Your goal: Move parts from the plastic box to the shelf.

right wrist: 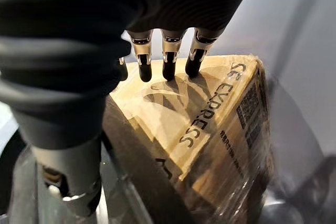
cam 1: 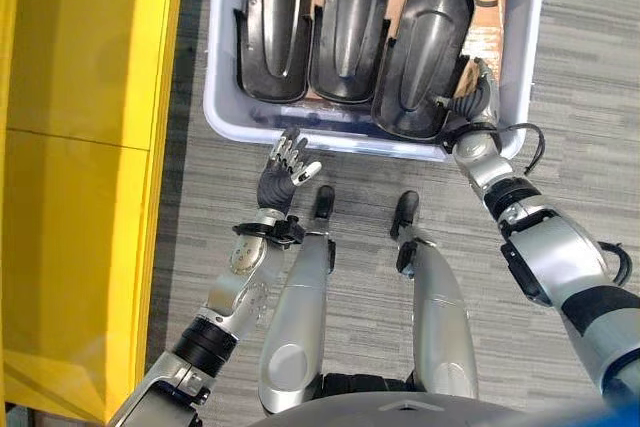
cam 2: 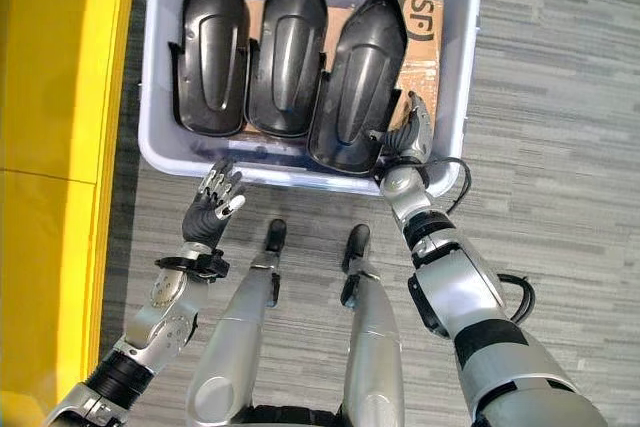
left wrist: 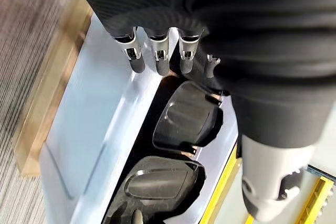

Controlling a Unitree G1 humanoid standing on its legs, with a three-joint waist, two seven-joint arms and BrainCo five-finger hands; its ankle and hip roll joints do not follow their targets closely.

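While the three black parts lay side by side in the box [cam 1: 225, 112], propped on a cardboard carton [right wrist: 220, 129], the work stood at the grasp, by my reading: none had yet left for the shelf [cam 1: 80, 147], the yellow unit on the robot's left.

The right hand [cam 2: 410, 137] was inside the box at its near right corner, against the lower right edge of the right part [cam 2: 355, 82]. In the right wrist view its fingers [right wrist: 169, 66] pointed straight out over the carton, spread a little, and the thumb hung apart beside the part's dark edge. I saw nothing pinched; the hand looked open and merely beside the part.

The left hand [cam 1: 285, 167] hovered outside the box, just before its near wall, palm up toward the left part [cam 1: 272, 27], fingers loosely spread and holding nothing. The left wrist view looked past those fingers [left wrist: 160, 59] along the box wall to the parts.

Next, I judged, the right hand would need to curl round the right part's edge, perhaps with the left hand reaching over the rim to steady it. The part was broad, smooth and tilted on the carton, so it might slip.
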